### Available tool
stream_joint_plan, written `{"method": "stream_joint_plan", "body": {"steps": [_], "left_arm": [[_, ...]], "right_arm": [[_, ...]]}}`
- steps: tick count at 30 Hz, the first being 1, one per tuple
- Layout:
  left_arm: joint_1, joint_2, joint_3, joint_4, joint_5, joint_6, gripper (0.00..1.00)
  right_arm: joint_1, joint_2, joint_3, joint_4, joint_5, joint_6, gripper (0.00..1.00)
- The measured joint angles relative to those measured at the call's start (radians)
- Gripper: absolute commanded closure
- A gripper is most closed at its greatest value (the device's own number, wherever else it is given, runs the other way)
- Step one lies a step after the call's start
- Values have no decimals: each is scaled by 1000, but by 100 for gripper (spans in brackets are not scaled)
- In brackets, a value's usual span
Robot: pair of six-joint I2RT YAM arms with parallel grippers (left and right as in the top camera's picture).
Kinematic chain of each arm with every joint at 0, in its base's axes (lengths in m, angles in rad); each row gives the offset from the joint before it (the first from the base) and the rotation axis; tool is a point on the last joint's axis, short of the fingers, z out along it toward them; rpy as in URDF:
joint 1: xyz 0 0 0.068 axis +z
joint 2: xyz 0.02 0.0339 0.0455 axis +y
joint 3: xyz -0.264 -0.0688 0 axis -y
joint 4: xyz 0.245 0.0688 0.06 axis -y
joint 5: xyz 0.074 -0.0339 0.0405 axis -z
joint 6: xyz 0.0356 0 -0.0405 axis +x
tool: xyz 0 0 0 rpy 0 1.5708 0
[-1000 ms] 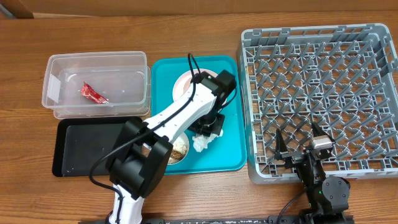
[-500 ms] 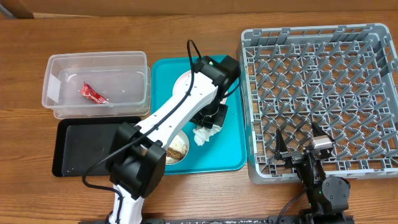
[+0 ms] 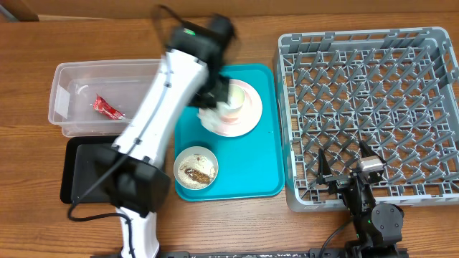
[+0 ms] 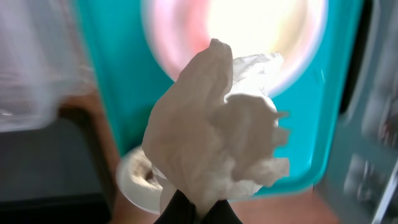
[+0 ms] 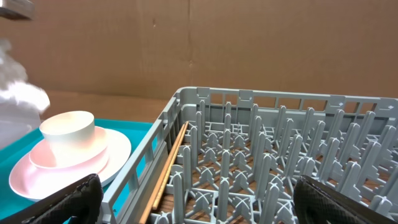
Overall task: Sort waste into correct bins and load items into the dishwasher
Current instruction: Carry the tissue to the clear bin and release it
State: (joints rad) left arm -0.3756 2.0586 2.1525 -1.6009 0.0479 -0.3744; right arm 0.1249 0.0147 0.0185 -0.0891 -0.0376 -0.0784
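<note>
While you sort waste, step: carry.
Left gripper (image 4: 189, 214): clamped on tissue (image 4: 217, 137), above teal tray (image 3: 267, 179).
Right gripper (image 5: 202, 200): wide, empty, right of tray.
Next: probably clear tub (image 3: 140, 93), left of tray.

Above the teal tray (image 3: 252, 169), only the near right part is open from overhead. The left arm (image 3: 154, 118) slants over the tray's left edge. The hanging tissue (image 4: 217, 137), plate (image 3: 251, 119) and cup (image 3: 235, 99) crowd its far half. A bowl (image 3: 178, 163) fills its near left corner, and the dish rack (image 3: 283, 107) walls its right side.

Crumpled soft paper tissue (image 4: 217, 143)
</note>
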Motion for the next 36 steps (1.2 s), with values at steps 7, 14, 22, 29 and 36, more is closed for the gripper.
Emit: {"method": "stream_joint_plan", "body": {"steps": [7,14,22,29,36], "left_arm": [[281,0,13,83,0,-67,96],[415,0,6,130,-12,-84,96],[450,1,-136,229,-39,-94,80],[450,2,-172,240,-37,-90,48],[450,0,-169,159,-12,-82,49]], "right_arm": [[0,0,0,0,0,0,0],[0,0,0,0,1,0,0],[0,0,0,0,0,0,0],[0,0,0,0,0,0,0],[0,0,0,1,0,0,0]]}}
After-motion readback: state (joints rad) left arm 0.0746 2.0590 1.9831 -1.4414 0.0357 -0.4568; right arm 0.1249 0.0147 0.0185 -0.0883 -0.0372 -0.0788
